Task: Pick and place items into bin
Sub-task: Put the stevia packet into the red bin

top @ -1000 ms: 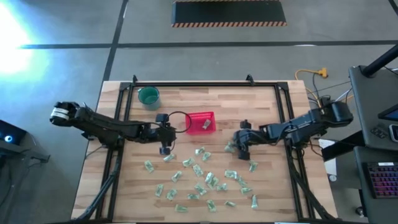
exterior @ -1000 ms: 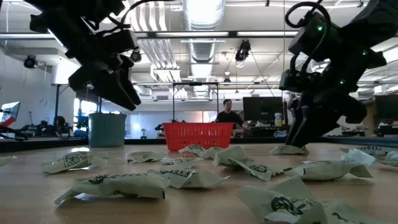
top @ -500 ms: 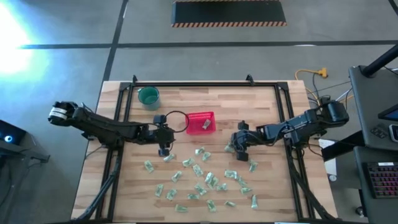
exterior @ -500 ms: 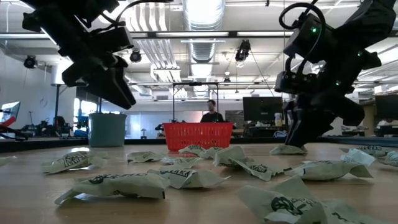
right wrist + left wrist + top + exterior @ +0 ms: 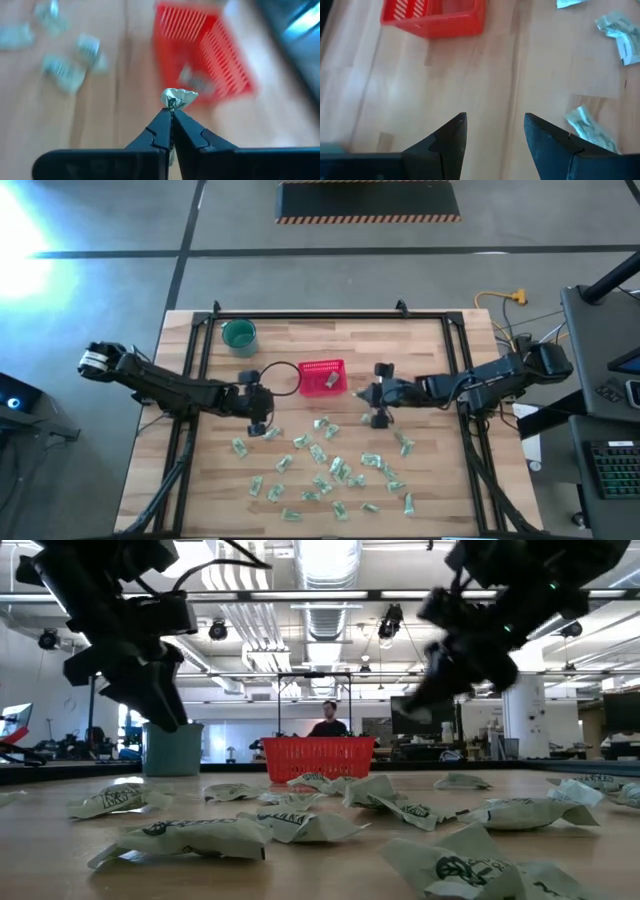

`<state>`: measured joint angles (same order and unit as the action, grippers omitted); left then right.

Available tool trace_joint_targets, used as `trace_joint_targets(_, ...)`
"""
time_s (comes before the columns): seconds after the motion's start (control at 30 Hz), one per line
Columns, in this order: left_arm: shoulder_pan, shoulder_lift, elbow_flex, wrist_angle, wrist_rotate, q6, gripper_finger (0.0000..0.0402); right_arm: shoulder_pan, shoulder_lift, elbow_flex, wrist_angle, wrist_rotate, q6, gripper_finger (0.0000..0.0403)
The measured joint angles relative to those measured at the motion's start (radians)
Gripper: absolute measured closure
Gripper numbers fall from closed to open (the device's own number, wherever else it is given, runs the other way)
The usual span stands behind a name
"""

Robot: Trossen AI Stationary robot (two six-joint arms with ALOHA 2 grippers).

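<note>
— Right gripper (image 5: 171,117): what is it doing?

— Its two fingers are pinched together on one small green-and-white packet (image 5: 176,98), which sticks out just past the tips. In the high view that gripper (image 5: 378,396) sits right of the frame's centre, just beside the red basket (image 5: 323,377).

— And the basket itself?

— Slightly below the middle of the high view, on the wooden table (image 5: 420,350). One packet already lies inside it (image 5: 329,383). In the low view the basket (image 5: 318,758) stands at centre, far back.

— The left gripper?

— Left gripper (image 5: 495,131) has its fingers spread apart with nothing between them, only bare wood. In the high view it (image 5: 256,412) is left of centre, below and left of the basket.

— Where are the other packets?

— Scattered loose across the lower middle of the high view (image 5: 335,470), well apart from the basket. One lies just beside the left gripper (image 5: 271,432).

— Anything else on the table?

— A round teal cup (image 5: 239,334) in the upper left, near the table's corner.
</note>
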<state>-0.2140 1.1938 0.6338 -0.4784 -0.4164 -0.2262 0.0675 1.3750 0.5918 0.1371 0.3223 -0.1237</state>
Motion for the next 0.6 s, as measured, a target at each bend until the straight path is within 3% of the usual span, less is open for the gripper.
trace_joint_targets(0.13, -0.017, 0.000, 0.000, -0.003, 0.028, -0.060, 0.0220, -0.035, 0.022, 0.035, 0.156, 0.001, -0.135, 0.0394)
trace_joint_targets(0.37, -0.066, 0.000, -0.001, -0.004, 0.045, -0.142, 0.0220, -0.131, 0.114, 0.115, 0.167, -0.013, -0.208, 0.0394)
trace_joint_targets(0.6, -0.101, 0.000, -0.001, -0.002, 0.046, -0.166, 0.0220, -0.213, 0.220, 0.163, 0.171, -0.165, -0.217, 0.0394)
